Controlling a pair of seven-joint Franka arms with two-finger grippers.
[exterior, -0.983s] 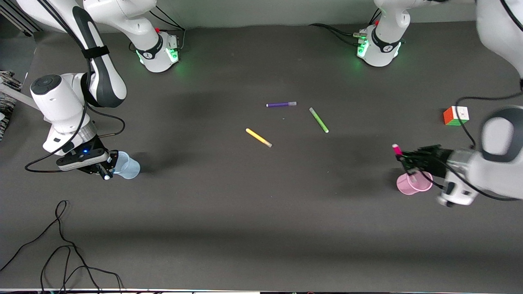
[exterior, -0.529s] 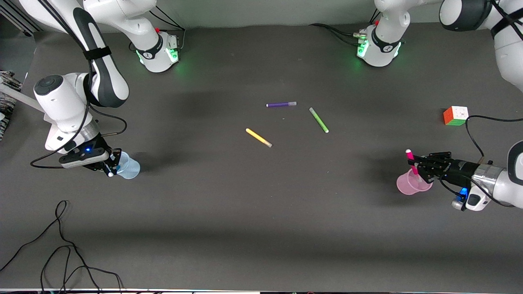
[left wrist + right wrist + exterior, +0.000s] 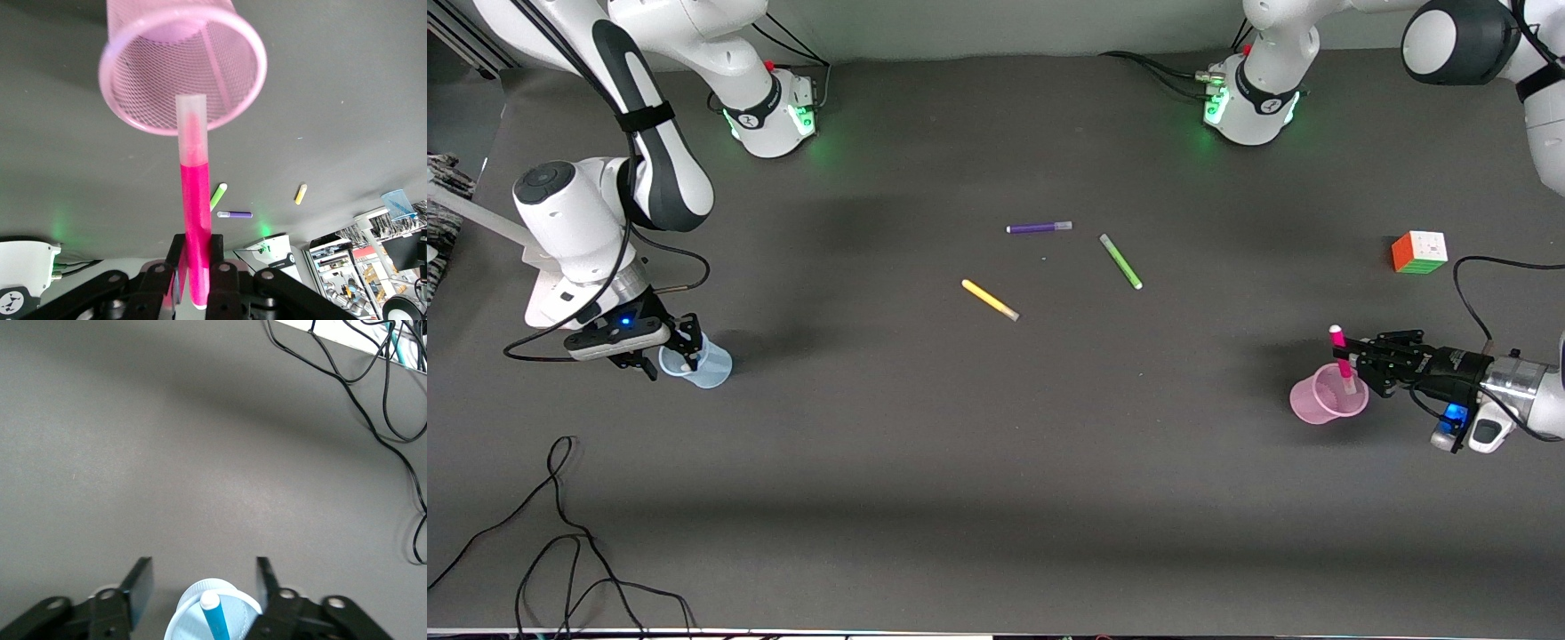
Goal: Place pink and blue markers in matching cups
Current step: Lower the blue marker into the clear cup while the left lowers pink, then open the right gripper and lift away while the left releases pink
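My left gripper [image 3: 1354, 366] is shut on the pink marker [image 3: 1340, 354] and holds it tilted over the pale pink cup [image 3: 1320, 402], toward the left arm's end of the table. In the left wrist view the pink marker [image 3: 194, 200] sits between the shut fingers of the gripper [image 3: 195, 245], its pale cap at the mouth of the pink cup [image 3: 153, 73]. My right gripper [image 3: 676, 351] is open over the pale blue cup [image 3: 710, 369]. In the right wrist view the blue marker [image 3: 215, 621] stands in the blue cup [image 3: 183, 623], between the gripper's [image 3: 202, 565] spread fingers.
A yellow marker [image 3: 990, 300], a green marker [image 3: 1120, 260] and a purple marker [image 3: 1039, 228] lie mid-table. A colour cube [image 3: 1419, 252] sits farther from the front camera than the pink cup. Loose black cables [image 3: 560, 533] lie near the front edge at the right arm's end.
My left gripper has carried the pink marker over the pink cup and lowered its capped end to the mouth. My right gripper has shifted over the blue cup.
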